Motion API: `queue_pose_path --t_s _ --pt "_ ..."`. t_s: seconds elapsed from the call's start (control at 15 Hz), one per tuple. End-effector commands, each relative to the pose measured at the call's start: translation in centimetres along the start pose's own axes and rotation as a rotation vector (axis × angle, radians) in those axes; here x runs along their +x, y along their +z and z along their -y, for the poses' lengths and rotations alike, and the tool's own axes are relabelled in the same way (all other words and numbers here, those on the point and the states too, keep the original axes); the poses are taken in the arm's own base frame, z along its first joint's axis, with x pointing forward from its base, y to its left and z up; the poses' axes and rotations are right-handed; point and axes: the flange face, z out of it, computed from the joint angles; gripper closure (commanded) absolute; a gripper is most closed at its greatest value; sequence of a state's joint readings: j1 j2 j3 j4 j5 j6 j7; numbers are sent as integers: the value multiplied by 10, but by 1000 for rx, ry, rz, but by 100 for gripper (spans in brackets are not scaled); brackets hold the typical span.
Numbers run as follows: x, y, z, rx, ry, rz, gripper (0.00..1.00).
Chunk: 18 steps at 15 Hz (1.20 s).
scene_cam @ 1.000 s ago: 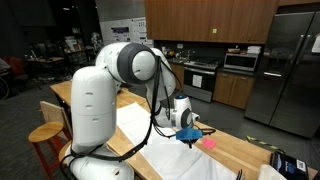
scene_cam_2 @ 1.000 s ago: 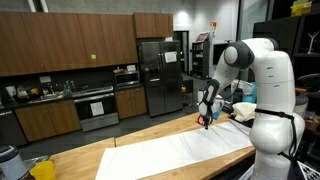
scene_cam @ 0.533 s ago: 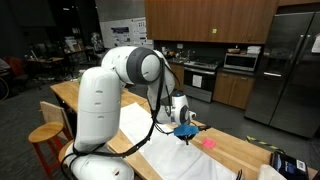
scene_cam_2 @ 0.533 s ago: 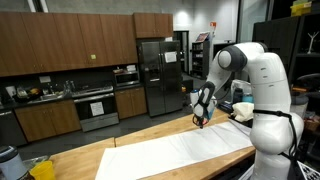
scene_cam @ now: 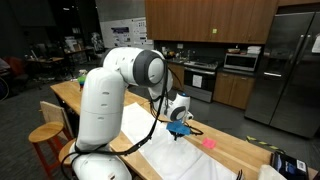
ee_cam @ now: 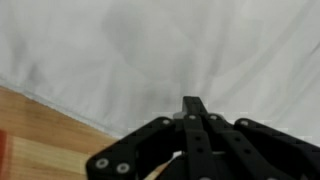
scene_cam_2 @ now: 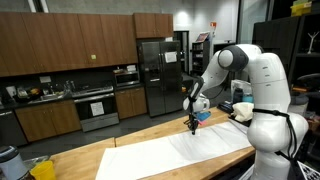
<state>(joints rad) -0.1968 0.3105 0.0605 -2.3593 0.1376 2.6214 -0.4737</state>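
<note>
End effector [ee_cam: 192,103] closed, black metal fingers pressed together, nothing seen between them. Points down over white sheet [ee_cam: 150,50], near sheet's edge; contact unclear. Left of sheet edge: bare desk [ee_cam: 40,135], smooth warm wood. Sheet spread flat, seemingly as cover; matte, faintly wrinkled, cloth or paper. Right, just beside sheet's edge in an exterior view: small pink item [scene_cam: 209,143] lying on wood.
</note>
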Motion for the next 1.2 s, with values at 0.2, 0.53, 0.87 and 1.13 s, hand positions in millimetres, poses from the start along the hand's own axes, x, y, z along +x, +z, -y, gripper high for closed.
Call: queue_pose_path --t_s 0.2,0.53,0.87,1.13 --pt "6 -1 -15 53 64 -12 100" --pt "7 14 -22 49 89 21 100" --pt "8 18 -23 37 87 23 100" --pt "8 18 -23 38 86 23 100"
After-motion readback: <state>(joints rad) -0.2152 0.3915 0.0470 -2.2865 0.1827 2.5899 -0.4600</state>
